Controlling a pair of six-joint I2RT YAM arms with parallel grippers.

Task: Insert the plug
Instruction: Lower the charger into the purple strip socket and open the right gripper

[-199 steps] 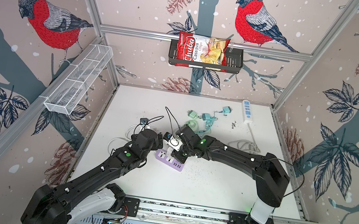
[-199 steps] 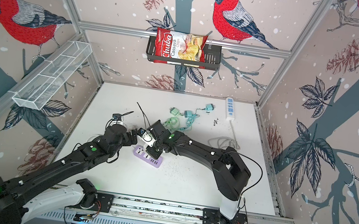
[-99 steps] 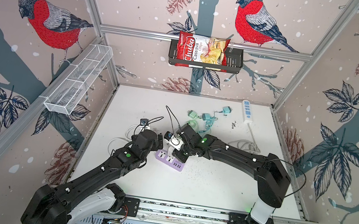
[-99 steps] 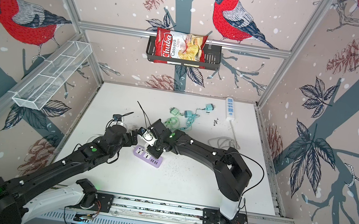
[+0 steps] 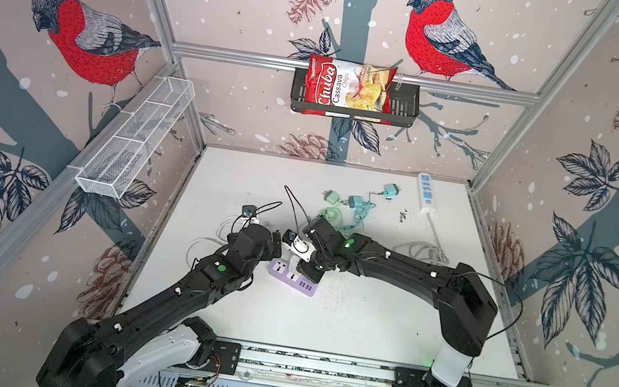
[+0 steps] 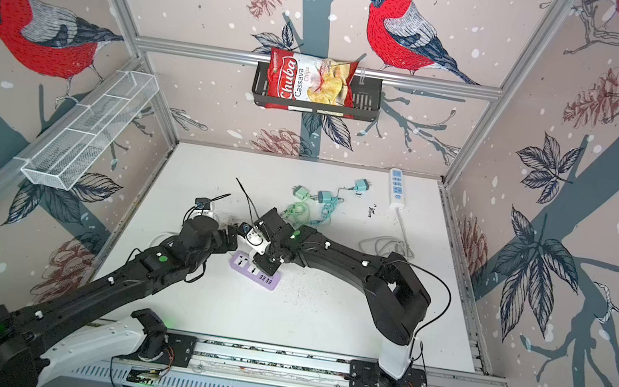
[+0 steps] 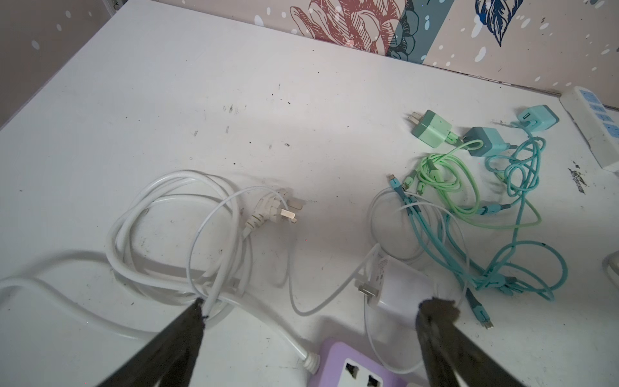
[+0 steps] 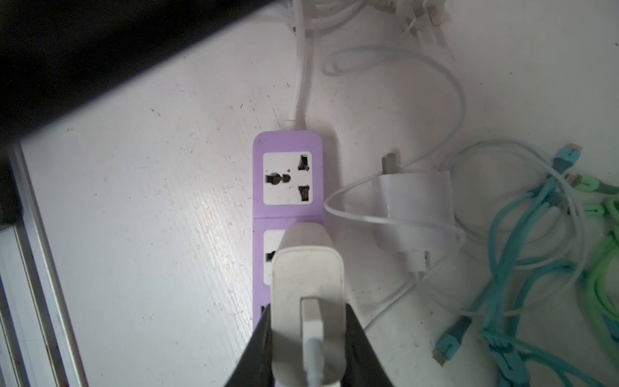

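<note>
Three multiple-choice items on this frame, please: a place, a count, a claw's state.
1. The white charger in the right claw is:
A) over the purple strip
B) in the wire rack
C) on the chips bag

2. Small green or teal chargers on the table:
A) one
B) three
C) five

3. The left claw is:
A) shut, empty
B) shut on a charger
C) open, empty

1 A: the right wrist view shows it covering part of the strip.
2 B: one green, two teal.
3 C: its fingers stand apart, gripping nothing.

Both top views overlook the table [image 5: 382, 332]; both wrist views hug it.
</note>
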